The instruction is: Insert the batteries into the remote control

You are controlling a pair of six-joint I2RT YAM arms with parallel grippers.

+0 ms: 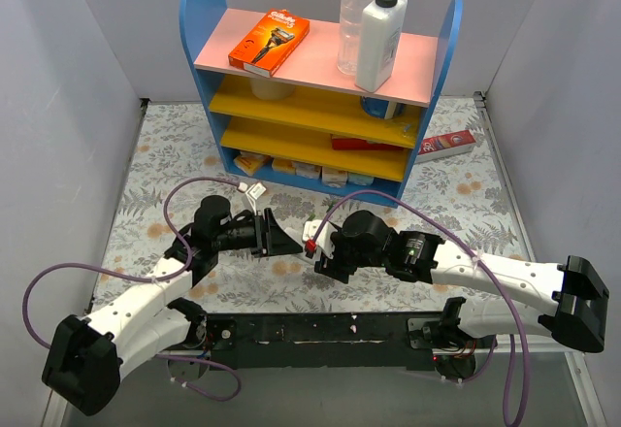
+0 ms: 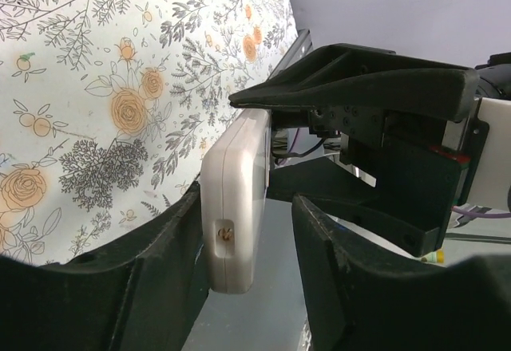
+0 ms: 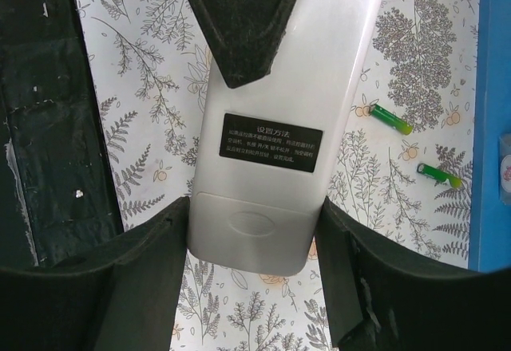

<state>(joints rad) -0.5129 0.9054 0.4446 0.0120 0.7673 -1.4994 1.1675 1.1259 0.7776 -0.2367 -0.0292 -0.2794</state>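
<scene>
Remote control [image 3: 275, 140], held above the table [image 3: 136, 64], battery cover [image 3: 251, 243] shut. The right gripper [image 3: 254, 207] is clamped on its narrow edges; the left gripper [image 2: 247, 199] is spread loosely around it. The batteries [image 3: 391, 118] lie on the table nearby. Cover removal is judged in hand; a steady hold and sliding push are required.

Grey partition walls [image 1: 58, 107] are enclosing a floral-clothed table [image 1: 165, 146] and a stocked blue shelf [image 1: 199, 10], suggesting a robotics lab's mock shop.
</scene>
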